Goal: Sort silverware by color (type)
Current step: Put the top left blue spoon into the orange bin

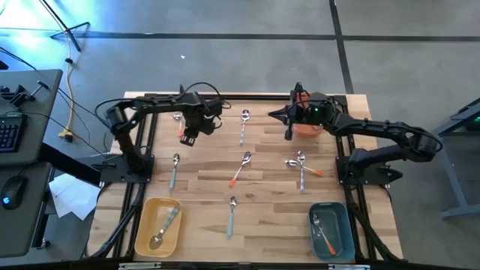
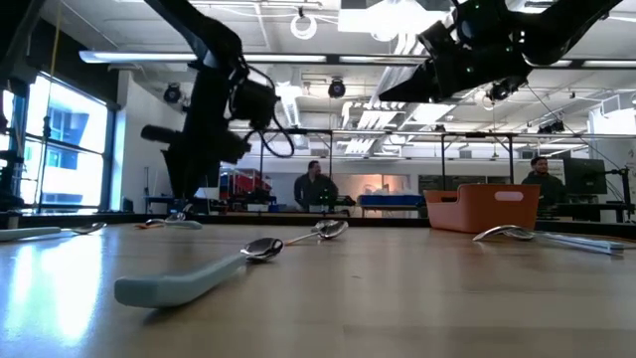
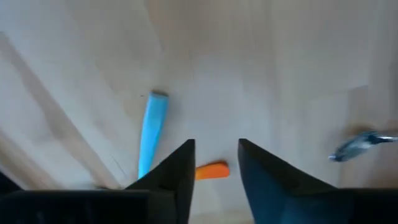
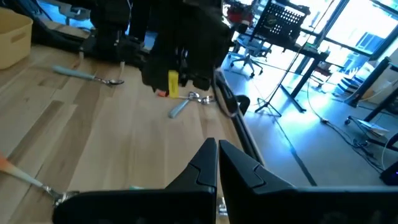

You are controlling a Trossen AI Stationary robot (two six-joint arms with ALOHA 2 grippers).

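We are holding our left gripper (image 1: pixel 189 138) above the far left part of the table (image 1: pixel 270 187). Its fingers (image 3: pixel 177 171) are standing partly apart with nothing between them; under them on the wood are lying a light blue handle (image 3: pixel 151 134) and the end of an orange handle (image 3: pixel 211 170), with a shiny spoon head (image 3: pixel 357 144) off to one side.

Our right gripper (image 1: pixel 287 135) is hanging over the far middle of the table, just beside an orange bin (image 1: pixel 307 127), and its fingers (image 4: pixel 208 165) are pressing together on nothing.

The silverware is lying scattered over the table. A blue-handled spoon (image 1: pixel 174 171) is lying near the left edge, another (image 1: pixel 244 126) at the far middle, and a third (image 1: pixel 232 216) toward the near middle. An orange-handled spoon (image 1: pixel 241 170) is lying at the centre, and a small crossed cluster (image 1: pixel 301 169) is lying to its right. A yellow tray (image 1: pixel 157 226) at the near left is holding a blue-handled spoon, and a dark teal tray (image 1: pixel 330 229) at the near right is holding an orange-handled piece.
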